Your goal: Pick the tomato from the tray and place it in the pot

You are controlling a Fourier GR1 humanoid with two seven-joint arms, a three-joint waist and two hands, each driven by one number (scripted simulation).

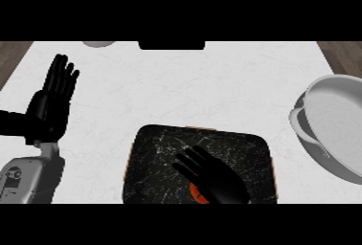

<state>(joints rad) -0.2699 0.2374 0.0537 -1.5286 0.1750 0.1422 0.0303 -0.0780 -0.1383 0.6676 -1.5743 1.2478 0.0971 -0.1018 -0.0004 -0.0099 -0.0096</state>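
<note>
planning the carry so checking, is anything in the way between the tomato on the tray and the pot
Nothing visible. The tomato peeks out beneath the right hand on the dark tray; the pot sits to its right, with only bare white counter between. The pot's near wall is all it must clear.

I see my right hand (212,179) low in view, palm down, fingers spread and nearly straight. My left hand (51,103) rests open at the left edge (fingers up, grey forearm (28,179) beneath).

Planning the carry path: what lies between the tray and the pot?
In the head view, only bare white counter lies between the tray and the pot.
</note>
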